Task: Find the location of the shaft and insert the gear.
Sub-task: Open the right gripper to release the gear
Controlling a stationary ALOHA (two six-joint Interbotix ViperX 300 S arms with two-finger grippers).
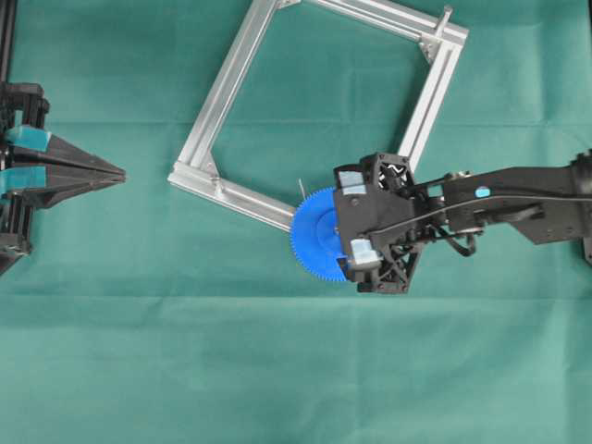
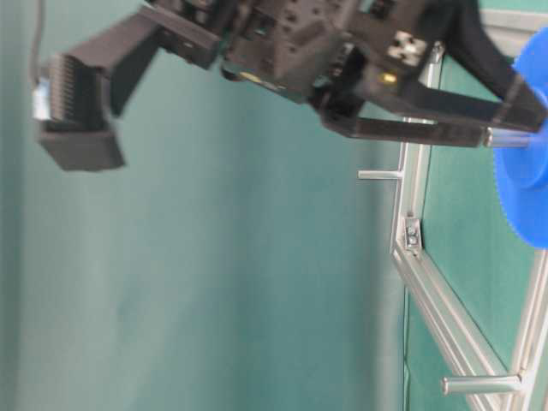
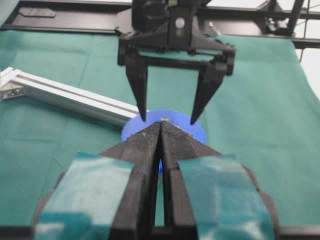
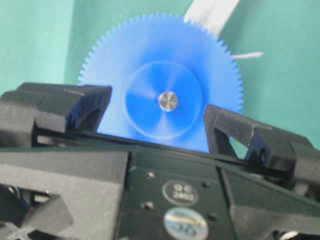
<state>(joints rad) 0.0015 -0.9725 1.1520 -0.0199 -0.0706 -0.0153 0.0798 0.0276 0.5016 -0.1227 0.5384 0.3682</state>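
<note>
Overhead view: the gear (image 1: 314, 236), a bright blue toothed plastic disc, lies at centre frame on the green cloth of the bench (image 1: 277, 370), against the lower corner of the aluminium frame (image 1: 231, 83). About half of the disc is hidden beneath the right claw (image 1: 356, 217), which hangs directly above it, its arm entering from the right edge.

Right wrist view: the shaft (image 4: 168, 101) shows as a small silvery round end in the centre hole of the gear's raised hub. The gear is seated on it. The two black fingers (image 4: 65, 107) of the right claw stand wide apart, one to each side of the hub, at lower left and lower right of the frame. No finger is seen pressing the gear; the claw is spread and holds nothing. A fine pale wire (image 4: 247, 55) juts out at the upper right beyond the toothed rim.

Left wrist view: the right claw's finger tips (image 3: 141, 107) point down at the gear's top face, either side of its centre. Whether they touch the plastic cannot be told.

The left claw (image 1: 116, 173) sits at the left edge of the overhead view, well apart from gear and frame, its fingers pressed together to a point, gripping nothing.

Table-level view: the gear's edge appears at the right border, beside the frame rails, from which two metal pegs (image 2: 381, 175) project.
</note>
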